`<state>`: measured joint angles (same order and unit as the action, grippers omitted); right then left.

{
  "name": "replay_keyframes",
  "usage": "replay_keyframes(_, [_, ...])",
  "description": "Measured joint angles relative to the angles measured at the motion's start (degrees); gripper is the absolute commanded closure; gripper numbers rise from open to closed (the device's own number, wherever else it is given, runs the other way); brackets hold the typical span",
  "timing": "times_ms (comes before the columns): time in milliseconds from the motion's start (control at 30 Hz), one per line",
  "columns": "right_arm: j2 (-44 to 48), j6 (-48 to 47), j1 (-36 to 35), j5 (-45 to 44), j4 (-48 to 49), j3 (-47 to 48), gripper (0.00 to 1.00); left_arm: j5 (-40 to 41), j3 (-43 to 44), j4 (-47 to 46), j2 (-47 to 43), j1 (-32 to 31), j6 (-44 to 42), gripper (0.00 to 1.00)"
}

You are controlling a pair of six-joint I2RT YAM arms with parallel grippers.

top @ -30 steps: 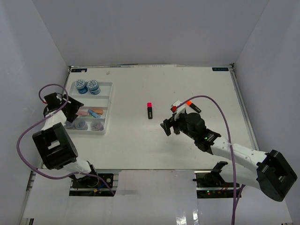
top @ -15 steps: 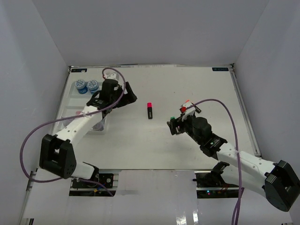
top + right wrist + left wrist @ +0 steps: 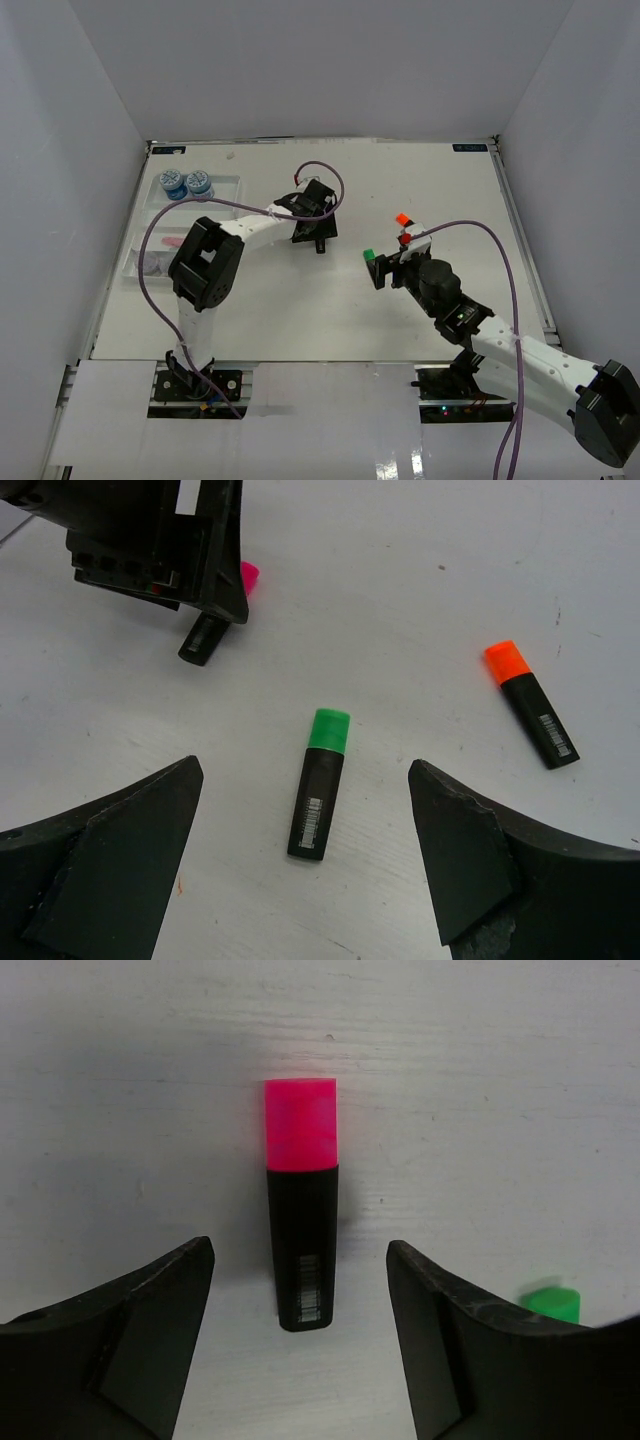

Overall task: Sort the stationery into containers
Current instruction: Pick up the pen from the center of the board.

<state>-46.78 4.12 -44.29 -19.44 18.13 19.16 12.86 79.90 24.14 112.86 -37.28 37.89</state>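
Note:
A pink-capped black highlighter (image 3: 300,1230) lies flat on the white table, and my left gripper (image 3: 300,1350) hangs open just above its butt end, one finger on either side, not touching it. From above, the left gripper (image 3: 318,228) covers most of that highlighter (image 3: 320,246). Between the open fingers of my right gripper (image 3: 305,860) lies a green-capped highlighter (image 3: 320,780), untouched. An orange-capped highlighter (image 3: 530,705) rests further right. The white divided tray (image 3: 232,182) sits at the far left, with two blue jars (image 3: 185,183) in its back compartment.
The left arm stretches from the near left across to the table's middle and hides part of the tray. In the top view the green cap (image 3: 368,254) and orange cap (image 3: 402,218) show close to the right gripper (image 3: 390,262). White walls enclose the table.
The left arm swung from the tray at the far left to the middle, over the pink highlighter. The right gripper shifted a little to the right.

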Motion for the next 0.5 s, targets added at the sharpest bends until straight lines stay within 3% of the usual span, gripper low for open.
replay_keyframes(267, [-0.02, 0.02, 0.09, -0.37, -0.15, -0.31, 0.1, 3.48, 4.79, 0.59, 5.77, -0.92, 1.77, 0.36])
replay_keyframes(500, [-0.02, 0.07, 0.11, -0.37, -0.15, -0.31, 0.1, 6.21, 6.97, 1.2, 7.8, -0.92, 2.27, 0.66])
